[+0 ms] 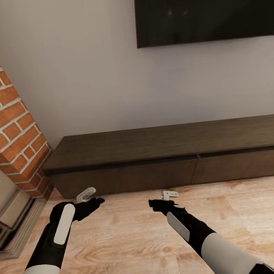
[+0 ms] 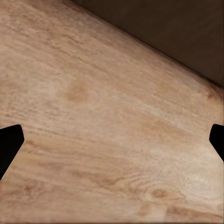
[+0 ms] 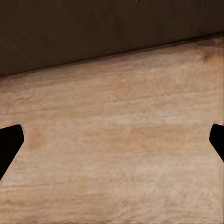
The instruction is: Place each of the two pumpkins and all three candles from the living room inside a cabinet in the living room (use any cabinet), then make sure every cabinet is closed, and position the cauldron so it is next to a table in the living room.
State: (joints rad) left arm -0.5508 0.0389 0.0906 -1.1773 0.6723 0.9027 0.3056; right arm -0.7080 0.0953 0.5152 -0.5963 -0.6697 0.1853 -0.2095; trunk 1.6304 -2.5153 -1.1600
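The long, low dark-brown cabinet (image 1: 168, 153) stands against the white wall, its plain drawer fronts shut. My left gripper (image 1: 97, 202) hovers over the wood floor just in front of its left end, open and empty. My right gripper (image 1: 155, 204) hangs a little to the right, also open with nothing between its fingers. In the left wrist view the black fingertips (image 2: 10, 142) sit far apart over bare floor, with the cabinet front (image 2: 177, 32) beyond. The right wrist view shows the same spread fingertips (image 3: 10, 142) and the cabinet front (image 3: 93, 32). Pumpkins, candles and cauldron are out of view.
A red brick fireplace column (image 1: 10, 124) with a stone hearth step (image 1: 15, 224) rises at the left. A dark television (image 1: 204, 10) hangs on the wall above the cabinet. Light wood floor (image 1: 246, 223) stretches to the right.
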